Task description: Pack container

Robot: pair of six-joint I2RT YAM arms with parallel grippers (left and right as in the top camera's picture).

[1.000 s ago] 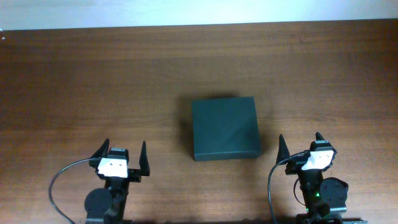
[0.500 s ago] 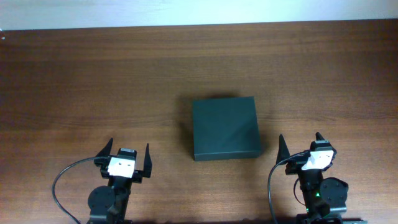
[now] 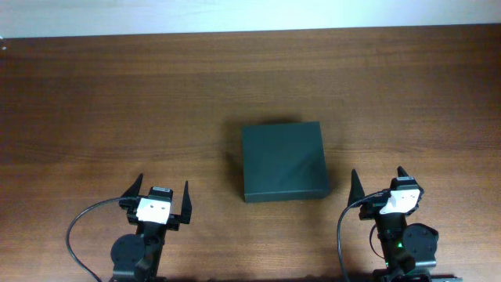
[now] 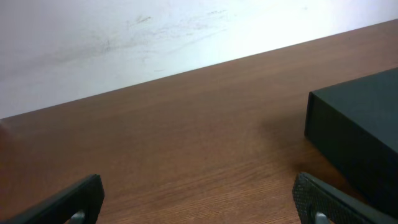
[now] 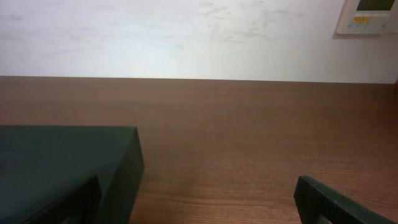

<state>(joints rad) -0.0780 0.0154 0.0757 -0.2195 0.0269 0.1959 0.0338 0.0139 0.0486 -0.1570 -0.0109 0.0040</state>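
The container [image 3: 283, 160] is a dark green box with its lid shut, lying flat at the middle of the brown wooden table. It also shows at the right edge of the left wrist view [image 4: 364, 134] and at the lower left of the right wrist view [image 5: 62, 165]. My left gripper [image 3: 162, 194] is open and empty near the front edge, left of the container. My right gripper [image 3: 377, 182] is open and empty near the front edge, just right of the container's front right corner. No hand tools are in view.
A white wall runs along the table's far edge [image 3: 250, 31]. A wall panel [image 5: 370, 15] hangs at the upper right of the right wrist view. Black cables loop beside each arm base [image 3: 78, 227].
My left gripper has turned slightly and shifted a little to the right. The right gripper and the container have not moved.
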